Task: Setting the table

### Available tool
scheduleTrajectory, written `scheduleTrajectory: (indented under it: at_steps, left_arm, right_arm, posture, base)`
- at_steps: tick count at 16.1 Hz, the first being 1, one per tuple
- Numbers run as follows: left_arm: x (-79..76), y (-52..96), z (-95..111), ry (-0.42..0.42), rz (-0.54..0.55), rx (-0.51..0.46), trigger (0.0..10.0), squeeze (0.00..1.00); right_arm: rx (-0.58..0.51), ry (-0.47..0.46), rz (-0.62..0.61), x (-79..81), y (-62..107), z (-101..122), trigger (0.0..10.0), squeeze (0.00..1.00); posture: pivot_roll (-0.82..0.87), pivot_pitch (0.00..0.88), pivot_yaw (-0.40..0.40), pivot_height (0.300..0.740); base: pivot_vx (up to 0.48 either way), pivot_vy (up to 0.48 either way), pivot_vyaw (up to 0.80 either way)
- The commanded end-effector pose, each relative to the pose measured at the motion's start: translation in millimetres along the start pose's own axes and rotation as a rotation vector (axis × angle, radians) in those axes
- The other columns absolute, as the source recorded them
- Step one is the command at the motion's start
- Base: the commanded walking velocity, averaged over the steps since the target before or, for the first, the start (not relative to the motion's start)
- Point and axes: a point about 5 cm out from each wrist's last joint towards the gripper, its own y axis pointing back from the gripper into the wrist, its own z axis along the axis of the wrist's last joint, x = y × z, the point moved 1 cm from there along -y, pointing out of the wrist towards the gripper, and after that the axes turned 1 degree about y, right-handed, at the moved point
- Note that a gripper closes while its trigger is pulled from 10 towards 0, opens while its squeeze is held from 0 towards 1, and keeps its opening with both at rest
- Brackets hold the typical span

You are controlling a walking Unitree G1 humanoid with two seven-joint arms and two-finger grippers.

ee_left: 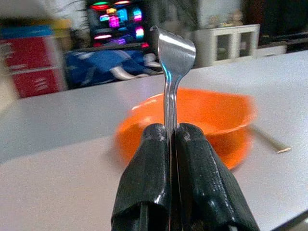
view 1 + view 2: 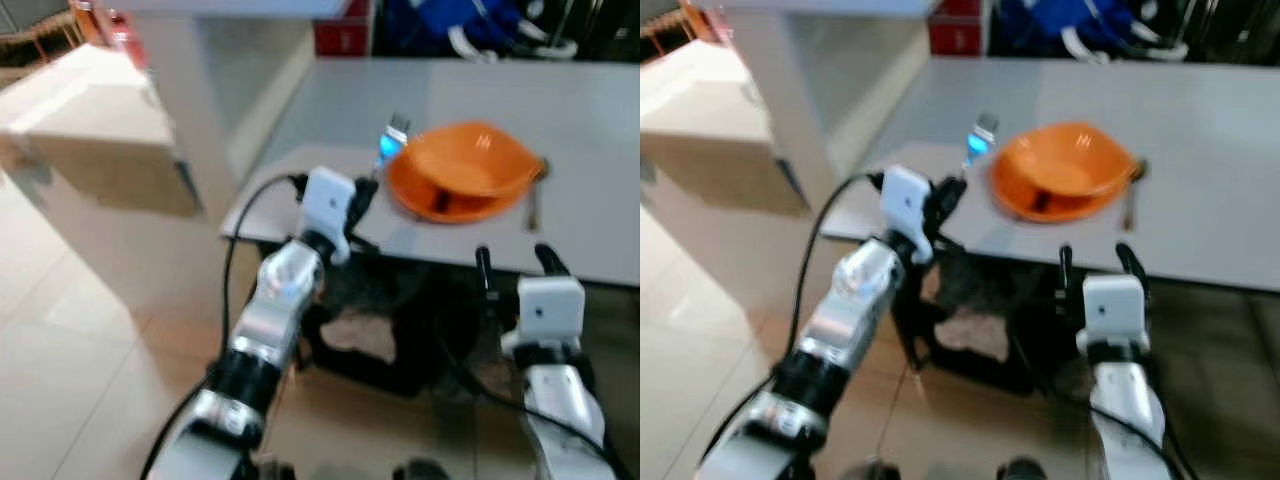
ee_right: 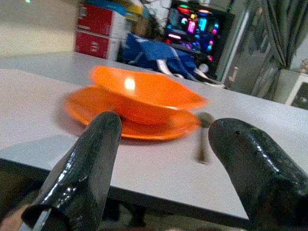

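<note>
Place setting, fork in transit. The fork (image 1: 172, 67) is pinched by its handle between the closed fingers of the left gripper (image 1: 172, 144), head upright, just left of the orange bowl (image 2: 468, 160) on its plate (image 2: 420, 200). Thin, stiff, slick steel is judged apt to pivot. The right gripper (image 3: 163, 149) is held open and empty at the table (image 2: 600, 130) edge; a spoon (image 3: 204, 132) lies right of the plate

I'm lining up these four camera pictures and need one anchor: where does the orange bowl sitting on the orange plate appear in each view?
Left eye view: orange bowl upper right of centre, on the grey table.
Right eye view: upper centre, right of the left gripper.
Left wrist view: centre, behind the metal fork the shut fingers hold.
Right wrist view: centre-left, beyond the open right gripper.
Shared landmark: the spoon lying by the orange plate.
</note>
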Motion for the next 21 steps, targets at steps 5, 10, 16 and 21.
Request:
scheduleTrajectory:
  at_steps: [5,10,16,21]
  left_arm:
    - [2.0,-5.8,7.7,-0.028,-0.028,-0.025,0.0,0.00]
    - [3.6,-5.5,7.9,-0.027,-0.015,-0.026,0.0,0.00]
    - [16.7,-9.9,1.9,0.027,0.094,0.018,0.0,0.00]
    - [15.4,-11.2,0.9,0.058,0.111,0.019,0.0,0.00]
  right_arm:
    - [0.018,-0.033,-0.028,2.5,-1.8,-0.6,10.0,0.00]
    - [-0.008,-0.014,-0.018,3.7,-1.4,2.6,10.0,0.00]
    - [-0.005,-0.012,-0.014,3.1,-1.0,2.1,10.0,0.00]
    - [-0.002,-0.010,-0.003,4.8,-0.8,1.2,10.0,0.00]
  posture:
    - [-0.14,0.000,0.116,0.710]
    - [-0.14,0.000,0.113,0.710]
    - [-0.14,0.000,0.113,0.710]
    - [-0.14,0.000,0.111,0.710]
  base:
    - [0.050,-0.421,-0.30]
    - [0.250,-0.406,-0.44]
    - [0.287,-0.380,0.00]
    - [0.321,-0.288,0.00]
